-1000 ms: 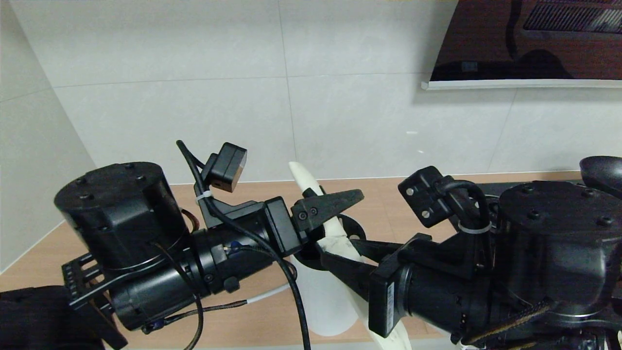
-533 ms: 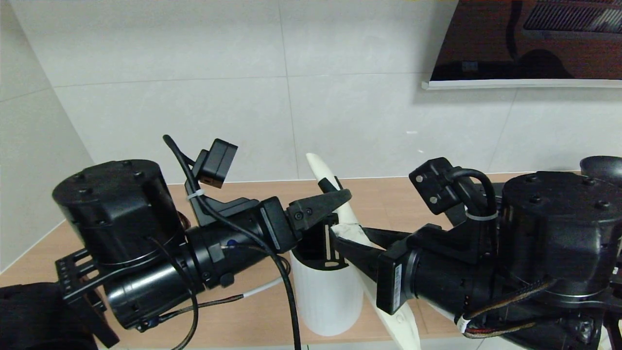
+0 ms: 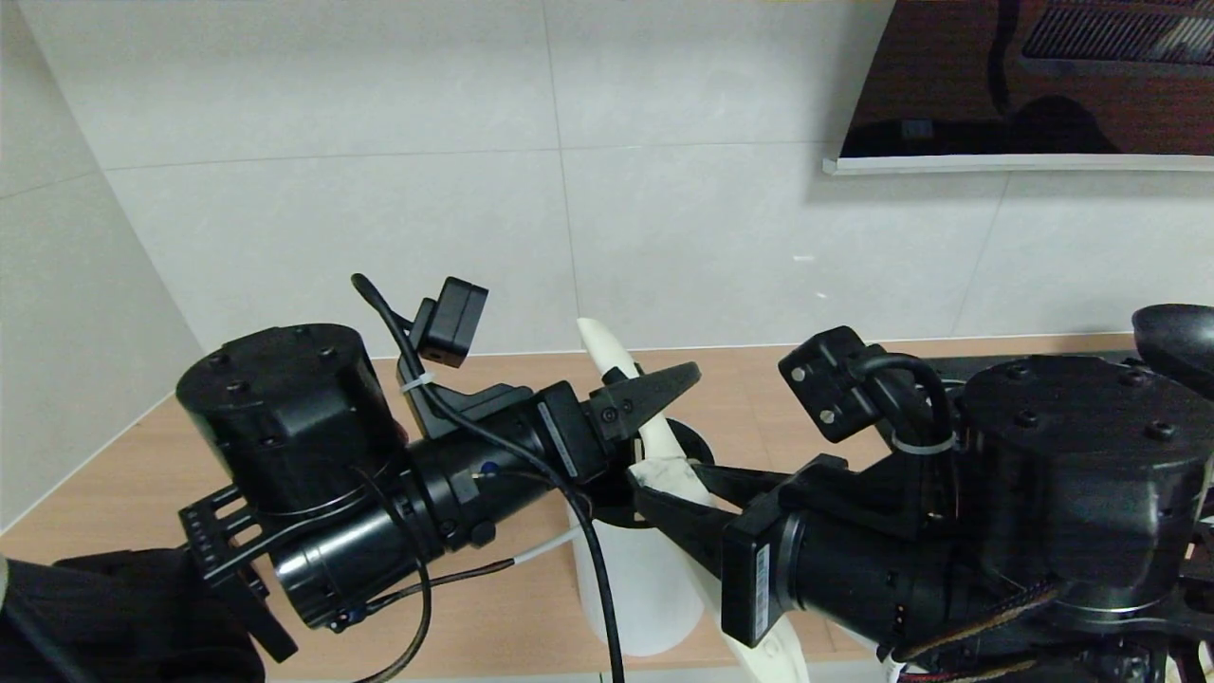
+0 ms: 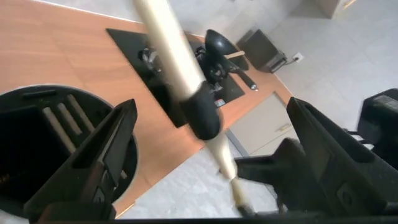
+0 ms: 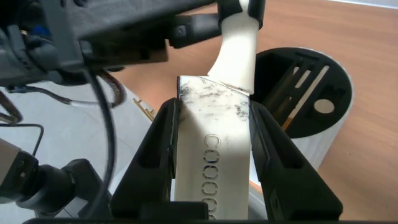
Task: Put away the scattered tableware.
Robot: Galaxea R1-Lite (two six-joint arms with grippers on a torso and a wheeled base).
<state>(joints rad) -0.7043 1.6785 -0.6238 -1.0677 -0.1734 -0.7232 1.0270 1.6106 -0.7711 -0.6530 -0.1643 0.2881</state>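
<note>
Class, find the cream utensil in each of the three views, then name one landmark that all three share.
Head view: the cream utensil slants over the holder, at centre.
Left wrist view: its handle crosses between the open fingers of the left gripper.
Right wrist view: its blade is clamped in the right gripper.
Shared landmark: the holder.

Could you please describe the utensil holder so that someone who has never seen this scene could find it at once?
On the wooden counter below the tiled wall, look near the front edge. The utensil holder stands there, by the cream utensil held in the right gripper. It alone is an upright white cylinder, topped by a black slotted insert.
</note>
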